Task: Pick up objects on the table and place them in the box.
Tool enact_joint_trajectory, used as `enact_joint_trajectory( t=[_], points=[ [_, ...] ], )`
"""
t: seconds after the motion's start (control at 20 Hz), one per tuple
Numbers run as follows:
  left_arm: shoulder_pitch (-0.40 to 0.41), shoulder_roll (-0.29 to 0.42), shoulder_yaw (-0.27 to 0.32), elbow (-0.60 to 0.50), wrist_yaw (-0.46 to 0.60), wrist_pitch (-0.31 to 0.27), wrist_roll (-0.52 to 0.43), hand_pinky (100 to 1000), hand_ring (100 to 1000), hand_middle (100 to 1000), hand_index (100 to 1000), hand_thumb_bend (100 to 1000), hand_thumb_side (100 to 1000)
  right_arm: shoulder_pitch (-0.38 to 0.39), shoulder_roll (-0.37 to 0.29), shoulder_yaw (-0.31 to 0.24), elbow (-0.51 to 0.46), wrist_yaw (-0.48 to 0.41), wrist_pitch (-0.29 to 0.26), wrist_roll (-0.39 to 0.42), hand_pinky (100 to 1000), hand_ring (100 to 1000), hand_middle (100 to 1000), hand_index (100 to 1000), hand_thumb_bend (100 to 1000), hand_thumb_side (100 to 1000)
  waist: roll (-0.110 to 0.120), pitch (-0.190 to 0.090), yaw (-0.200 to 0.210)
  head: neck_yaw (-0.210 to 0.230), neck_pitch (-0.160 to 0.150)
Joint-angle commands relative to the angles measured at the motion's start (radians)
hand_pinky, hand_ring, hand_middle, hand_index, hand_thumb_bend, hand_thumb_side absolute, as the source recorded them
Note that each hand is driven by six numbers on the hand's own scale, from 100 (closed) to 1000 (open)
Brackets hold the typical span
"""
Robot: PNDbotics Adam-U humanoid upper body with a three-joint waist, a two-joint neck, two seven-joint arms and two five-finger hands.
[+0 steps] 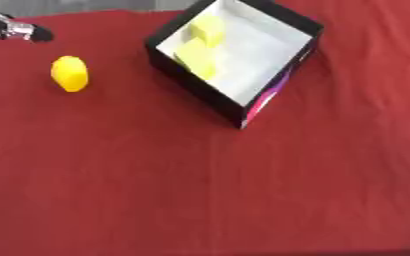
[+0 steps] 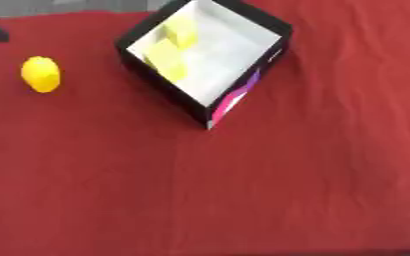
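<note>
Red cloth point(image 1: 243, 200) over the worktop, matt, softly wrinkled. Box point(image 1: 191, 85) seemingly of card: black outside, matt white lining, a glossy pink-and-purple print at the near corner. Yellow object point(image 1: 69, 73) smooth, plastic-looking, faintly shiny. Yellow pieces point(image 1: 207, 30) inside the box matt, paler. Left hand point(image 1: 16, 30): black with silvery metal.

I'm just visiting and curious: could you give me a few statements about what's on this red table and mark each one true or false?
1. A yellow object lies on the red cloth, outside the box. True.
2. The box is empty. False: two pale yellow pieces lie inside against its white lining.
3. The box is black outside. True.
4. A robot hand is holding the yellow object. False: only part of the left hand shows at the upper left edge, apart from it.
5. The tablecloth is blue. False: it is red.
</note>
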Motion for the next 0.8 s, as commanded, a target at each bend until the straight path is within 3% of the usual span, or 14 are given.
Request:
enact_joint_trajectory(
  t=[0.05,0.25,0.8],
  points=[
    [-0.012,0.025,0.009,0.059,-0.013,-0.036,-0.06,902,867,796,891,908,531,-0.011,-0.038,-0.015,-0.013,-0.002,0.0,-0.007,888,807,767,886,544,546,-0.017,-0.002,-0.003,0.01,-0.001],
    [-0.01,0.013,0.009,0.122,-0.038,-0.072,-0.094,898,865,791,889,906,525,-0.01,-0.035,-0.014,-0.012,-0.001,0.002,-0.01,888,807,767,885,541,548,-0.018,0.003,-0.008,0.013,-0.001],
    [-0.016,-0.054,0.021,0.225,-0.003,-0.084,-0.017,883,847,770,880,882,512,-0.008,-0.023,-0.016,-0.007,-0.004,0.004,-0.018,887,803,763,883,536,551,-0.017,0.022,-0.026,0.014,-0.001]
  ],
)
